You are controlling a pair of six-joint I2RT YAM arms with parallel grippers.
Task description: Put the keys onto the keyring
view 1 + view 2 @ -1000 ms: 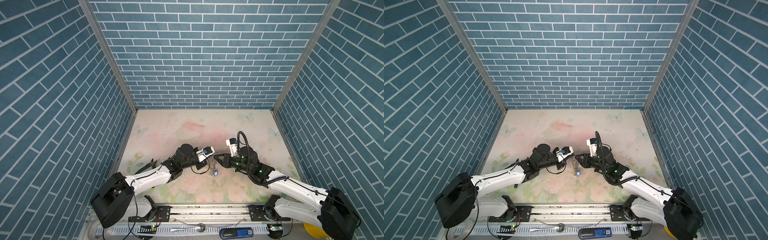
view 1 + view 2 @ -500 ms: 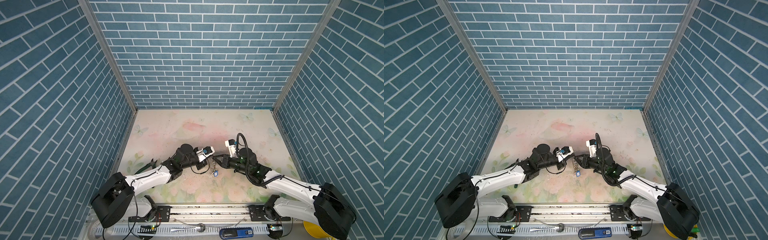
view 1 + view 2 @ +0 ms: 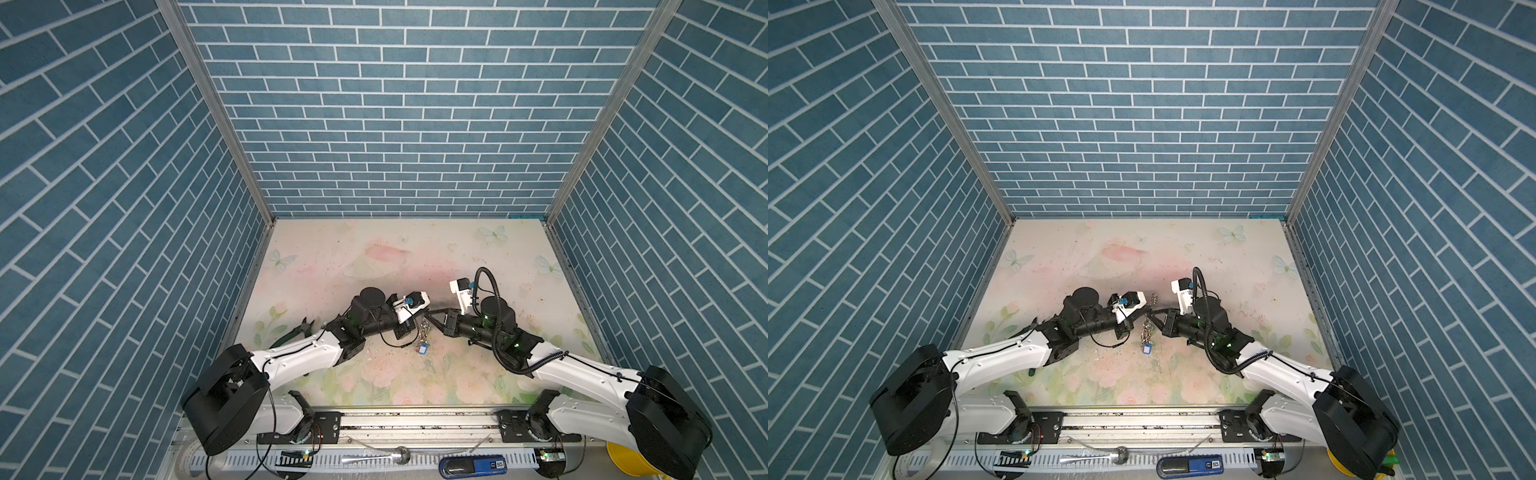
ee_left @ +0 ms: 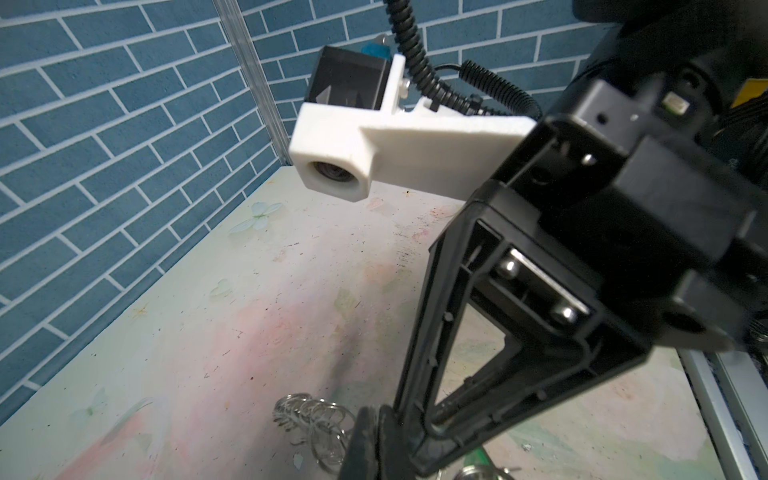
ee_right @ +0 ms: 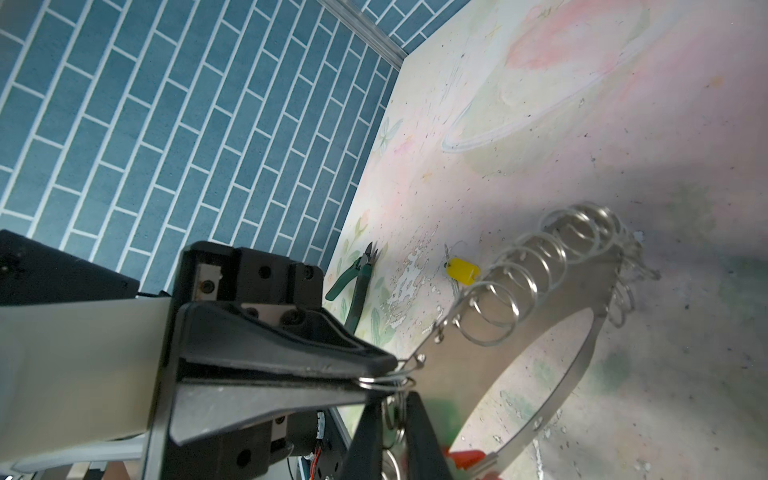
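Blue brick-patterned walls (image 3: 395, 124) enclose three sides, joined by metal corner posts (image 3: 216, 116). The worktop (image 3: 353, 249) carries a pale floral print with butterflies (image 3: 492, 233), scuffed, speckled, evenly lit.

Green-handled cutters (image 5: 356, 286) on floral table (image 3: 374, 249) near brick wall (image 3: 124, 208); spoon (image 3: 376, 457), blue device (image 3: 473, 464), yellow tub (image 3: 621, 457) at front

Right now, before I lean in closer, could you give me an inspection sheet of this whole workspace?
Surface: floral table, speckled, scuffed.
Job's things: keyring lifted between the arms; blue-tagged key hangs below it; yellow-tagged key lies on the table.
Clutter: green cutters near the left wall.
Grippers: left gripper shut on the keyring; right gripper pinching one of its silver rings.
Cables: black corrugated hose loops over the right wrist.
Surroundings: blue brick-pattern walls on three sides.
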